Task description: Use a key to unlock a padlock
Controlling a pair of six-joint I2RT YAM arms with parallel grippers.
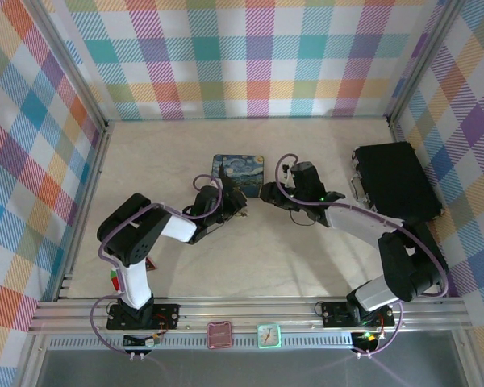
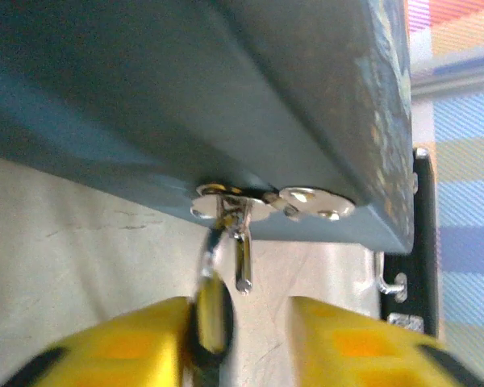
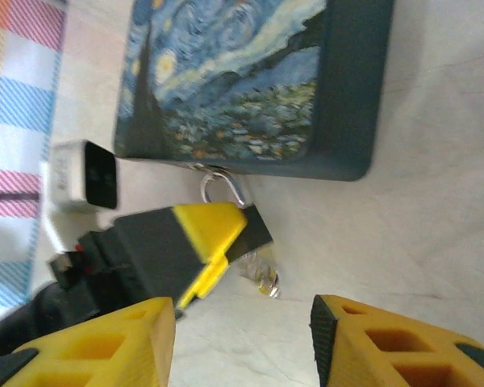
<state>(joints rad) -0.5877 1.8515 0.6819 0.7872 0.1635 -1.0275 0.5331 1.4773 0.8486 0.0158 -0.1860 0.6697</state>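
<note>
A lab robot test cell; plaid-printed walls (image 1: pixel 258 56) box in a pale table (image 1: pixel 306 266); aluminium frame rail (image 1: pixel 250 309) along its near edge.

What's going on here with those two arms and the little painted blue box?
Two robot arms are working on a tiny padlock that hangs from the clasp of a blue painted tin. The left gripper has its open fingers either side of the lock body. The right gripper hovers open close by, holding nothing. A small silvery piece, probably the key, shows just beneath the left fingers.
</note>
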